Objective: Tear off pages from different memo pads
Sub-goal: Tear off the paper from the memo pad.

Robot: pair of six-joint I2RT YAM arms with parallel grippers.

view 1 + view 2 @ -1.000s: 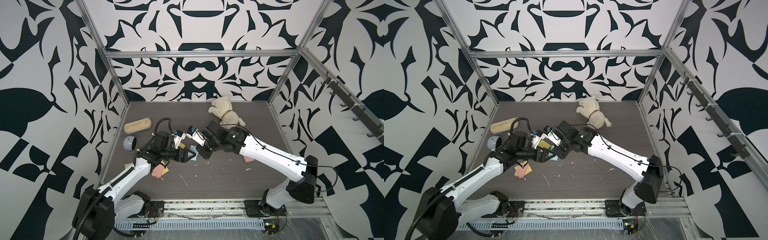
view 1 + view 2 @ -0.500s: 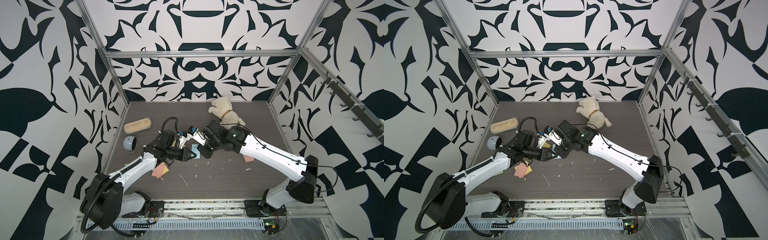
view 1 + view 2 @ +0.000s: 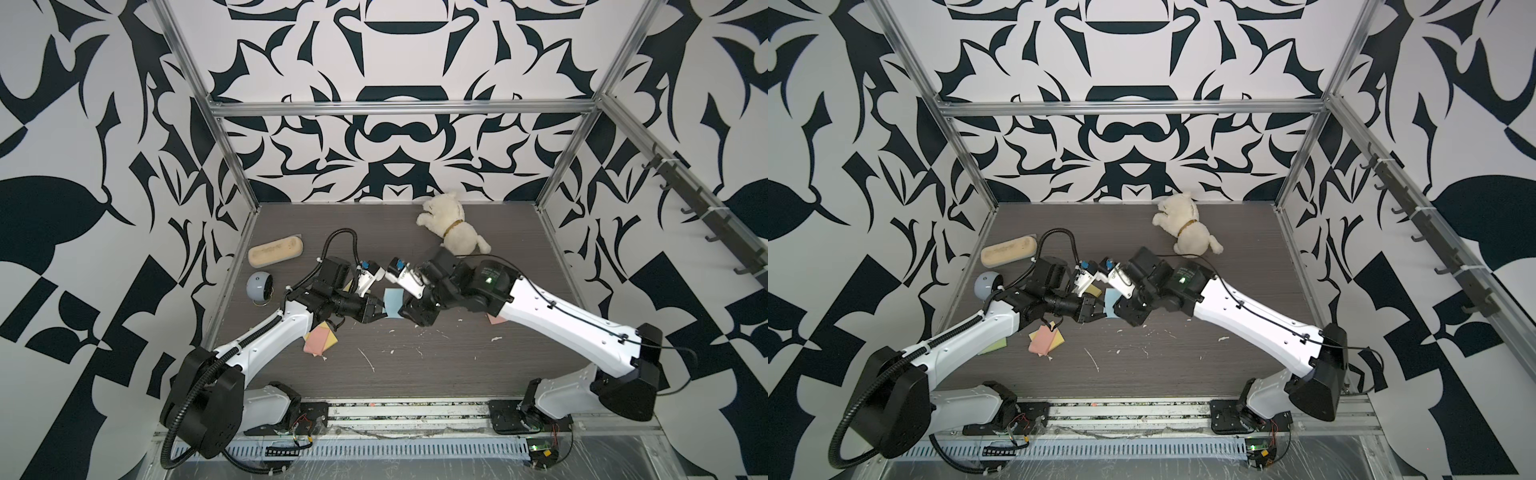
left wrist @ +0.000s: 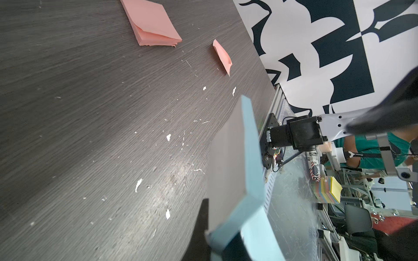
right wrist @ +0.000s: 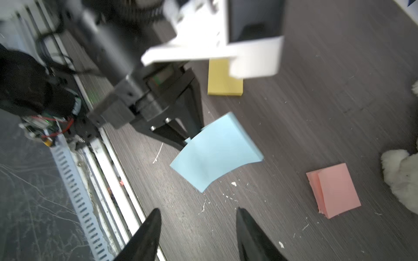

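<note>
near edge first: pink paper square (image 3: 316, 341) lying over a yellow paper square (image 3: 331, 338), flat on the dark wood-grain tabletop (image 3: 415, 374); cannot tell if they are pads or single sheets. thin black wire loop (image 3: 1053, 326) hangs over their far corner. pale green sheet (image 3: 994, 345) beside them, mostly covered by the left forearm (image 3: 270, 332). white paper scraps (image 3: 368, 359) scattered mid-table.

centre: left gripper (image 5: 192, 134) jaws clamped tight on one corner of the pale blue square memo pad (image 5: 217, 156). the pad is tilted and bowed, its edge shows thickness, and it looks clear of the tabletop. right gripper (image 5: 198, 223) jaws spread wide, nothing between them, tips just short of the pad's free edge, not touching. the grippers face each other with the pad between.

small pink sheet (image 3: 494, 331) pokes out from under the right forearm (image 3: 552, 320). pink memo pad (image 5: 334, 191) flat on the table, top sheets askew. yellow memo pad (image 5: 224, 81) behind the left gripper, partly hidden by the white wrist camera housing (image 5: 226, 34).

further back on the left: blue-grey ball (image 3: 259, 286), then tan rounded oblong block (image 3: 275, 251). far end by the back wall: white plush dog (image 3: 453, 232) on its side.
</note>
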